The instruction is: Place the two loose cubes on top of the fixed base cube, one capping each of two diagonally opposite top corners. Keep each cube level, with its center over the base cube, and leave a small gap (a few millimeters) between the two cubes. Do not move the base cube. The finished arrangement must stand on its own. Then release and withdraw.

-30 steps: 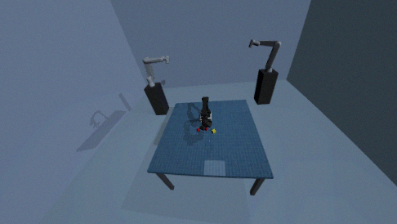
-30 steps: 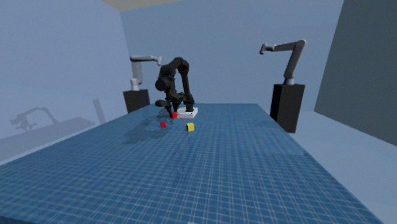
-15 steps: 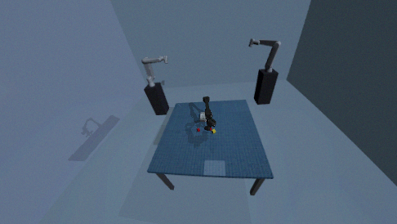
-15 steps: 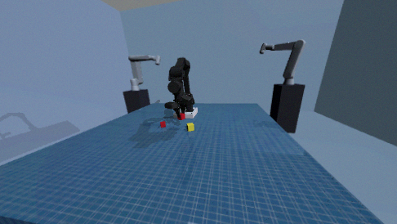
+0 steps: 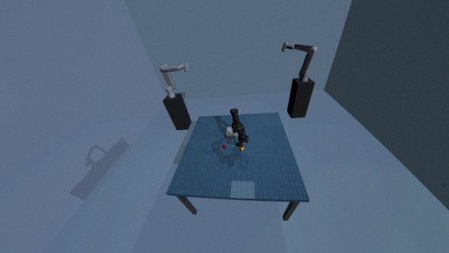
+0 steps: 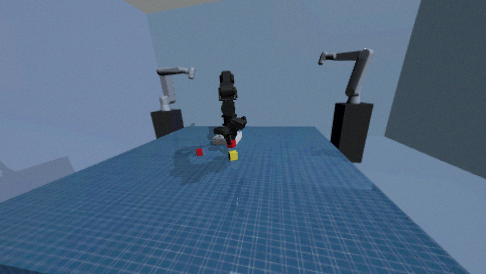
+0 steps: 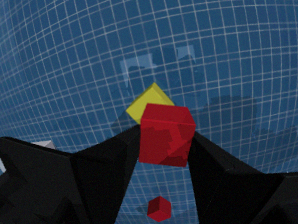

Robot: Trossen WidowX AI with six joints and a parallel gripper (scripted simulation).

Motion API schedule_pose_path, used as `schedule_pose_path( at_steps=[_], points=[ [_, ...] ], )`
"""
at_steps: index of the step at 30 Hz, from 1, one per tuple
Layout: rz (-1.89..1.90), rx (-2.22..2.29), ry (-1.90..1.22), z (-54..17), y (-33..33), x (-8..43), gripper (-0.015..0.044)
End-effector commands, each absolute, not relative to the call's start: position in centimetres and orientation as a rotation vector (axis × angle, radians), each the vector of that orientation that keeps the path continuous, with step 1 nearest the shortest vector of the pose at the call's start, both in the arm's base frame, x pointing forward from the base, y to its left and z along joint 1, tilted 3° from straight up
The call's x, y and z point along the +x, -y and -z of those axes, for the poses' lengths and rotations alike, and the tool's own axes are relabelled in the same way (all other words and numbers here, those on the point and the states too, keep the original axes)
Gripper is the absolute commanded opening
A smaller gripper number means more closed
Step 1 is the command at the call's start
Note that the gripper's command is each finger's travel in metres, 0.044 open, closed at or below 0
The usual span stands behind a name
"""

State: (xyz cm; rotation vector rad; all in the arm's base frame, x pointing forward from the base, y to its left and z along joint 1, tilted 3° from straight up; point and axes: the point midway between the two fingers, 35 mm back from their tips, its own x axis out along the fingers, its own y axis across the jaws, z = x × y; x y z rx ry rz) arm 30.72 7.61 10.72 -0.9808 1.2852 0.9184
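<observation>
My gripper [image 5: 241,145] [image 6: 231,142] [image 7: 165,133] is shut on a red cube [image 6: 232,144] [image 7: 167,142], held clear of the table. In the wrist view this cube hides the lower right part of the yellow base cube [image 5: 241,149] [image 6: 233,156] [image 7: 144,105], which rests on the table and looks turned about an eighth of a turn against it. In the exterior view the held cube shows just above and behind the yellow cube, apart from it. The other red cube [image 5: 224,147] [image 6: 199,152] [image 7: 159,209] lies on the table, left of the yellow one in the top and exterior views.
A white object [image 5: 229,132] [image 6: 218,140] [image 7: 45,144] sits by the arm's base on the blue gridded table [image 5: 263,171] [image 6: 300,210]. Two grey arms [image 5: 172,68] [image 5: 302,48] on dark pedestals [image 5: 177,112] [image 5: 299,98] stand beyond the table.
</observation>
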Motion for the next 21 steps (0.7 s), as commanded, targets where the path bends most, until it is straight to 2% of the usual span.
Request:
schedule_pose_path(
  at_steps=[1,21],
  points=[
    [-0.931,-0.998,-1.28,-10.4,-8.5,30.2,0.0105],
    [-0.948,-1.015,-1.271,-9.0,-9.5,29.8,0.0105]
  ],
)
